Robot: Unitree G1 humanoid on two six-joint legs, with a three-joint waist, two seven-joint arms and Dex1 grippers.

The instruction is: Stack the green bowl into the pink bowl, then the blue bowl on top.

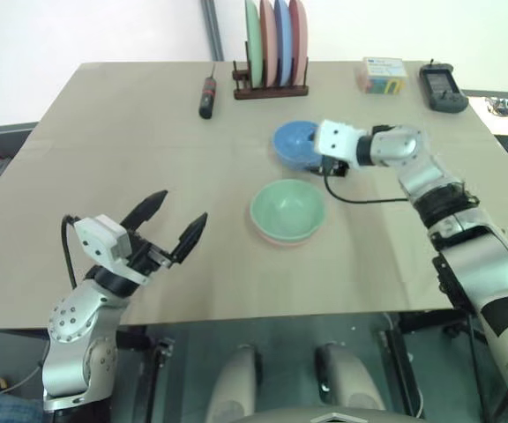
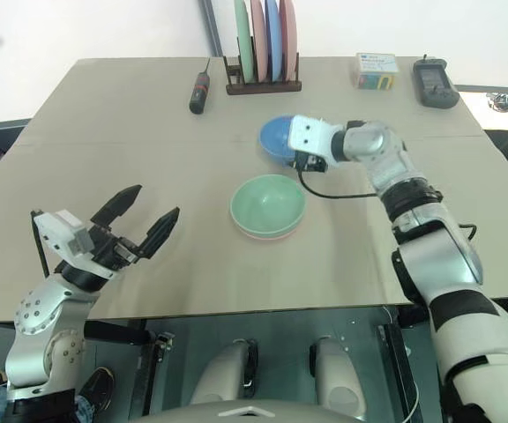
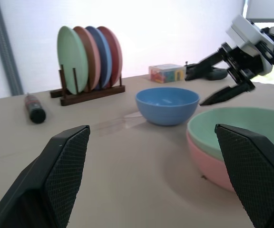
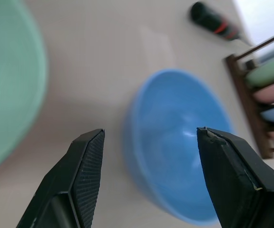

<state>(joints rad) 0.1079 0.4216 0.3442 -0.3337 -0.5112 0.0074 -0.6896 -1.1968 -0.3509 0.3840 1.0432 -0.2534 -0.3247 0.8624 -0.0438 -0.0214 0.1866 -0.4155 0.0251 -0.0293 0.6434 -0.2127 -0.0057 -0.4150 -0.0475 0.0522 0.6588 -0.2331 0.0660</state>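
The green bowl (image 1: 287, 208) sits nested inside the pink bowl (image 3: 208, 164) at the table's middle, and only the pink rim shows beneath it. The blue bowl (image 1: 292, 141) stands upright on the table just behind them. My right gripper (image 4: 150, 134) is open and hovers at the blue bowl's right side, angled down toward it, with nothing between its fingers. In the wrist view its two fingers frame the blue bowl (image 4: 180, 147). My left gripper (image 1: 182, 207) stands open and empty over the near left of the table, well away from the bowls.
A wooden rack (image 1: 270, 88) with several upright plates stands at the back. A black-and-red tool (image 1: 207, 95) lies to its left. A small colourful box (image 1: 382, 75) and a black device (image 1: 442, 86) sit at the back right. A black cable (image 1: 360, 199) hangs beside the stacked bowls.
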